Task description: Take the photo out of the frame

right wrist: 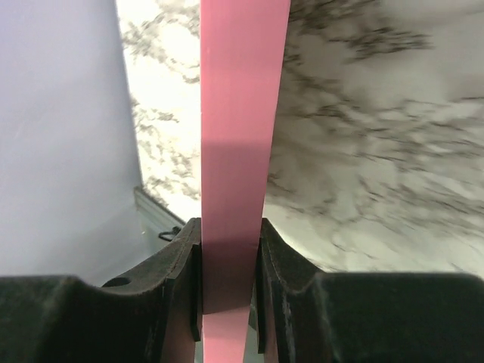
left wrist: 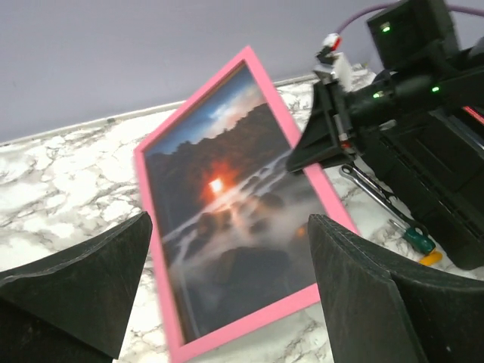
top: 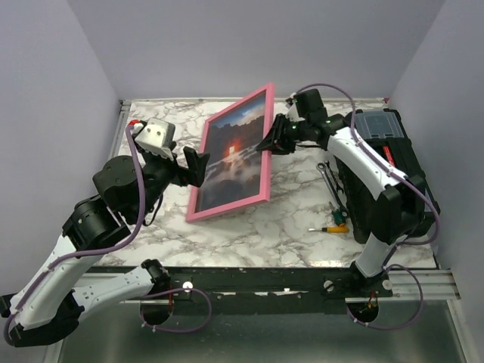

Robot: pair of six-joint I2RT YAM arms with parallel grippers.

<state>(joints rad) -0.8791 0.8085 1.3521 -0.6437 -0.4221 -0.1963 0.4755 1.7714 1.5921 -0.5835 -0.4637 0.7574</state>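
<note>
From above, the thin pink rectangular picture frame (top: pixel 227 211) is held up above the centre of the white marble-patterned desk (top: pixel 249 242), tilted with its long sides running from lower left to upper right. The rectangular photo of a dark rocky seascape with an orange sunset glow (top: pixel 236 155) is inside it, face up. The right pincer (top: pixel 274 140) comes in from the upper right and is clamped on the frame's right long edge. The left pincer (top: pixel 198 166) is just beside the left long edge, its fingers spread wide and gripping nothing. A black plastic toolbox (top: pixel 393 151) stands at the right edge of the view, with a green-handled and an orange-handled screwdriver (top: pixel 333 227) lying on the desk to its left.

In the left wrist view, the left pincer (left wrist: pixel 227 249) is wide open, with one dark finger at the lower left and one at the lower right. The frame (left wrist: pixel 155 242) and the photo (left wrist: pixel 227 219) are visible between them, apart from both. At the upper right the right pincer (left wrist: pixel 321 144) nips the frame's pink border. The toolbox (left wrist: pixel 439 174) and screwdrivers (left wrist: pixel 416 238) lie beyond it.

In the right wrist view, the frame's pink edge (right wrist: pixel 238 151) runs straight up the middle. The right pincer (right wrist: pixel 231 249) is closed narrow on it, both black fingers (right wrist: pixel 178 257) pressed against its sides. The desk (right wrist: pixel 378 151) fills the right, and a plain lilac wall (right wrist: pixel 60 113) the left.
</note>
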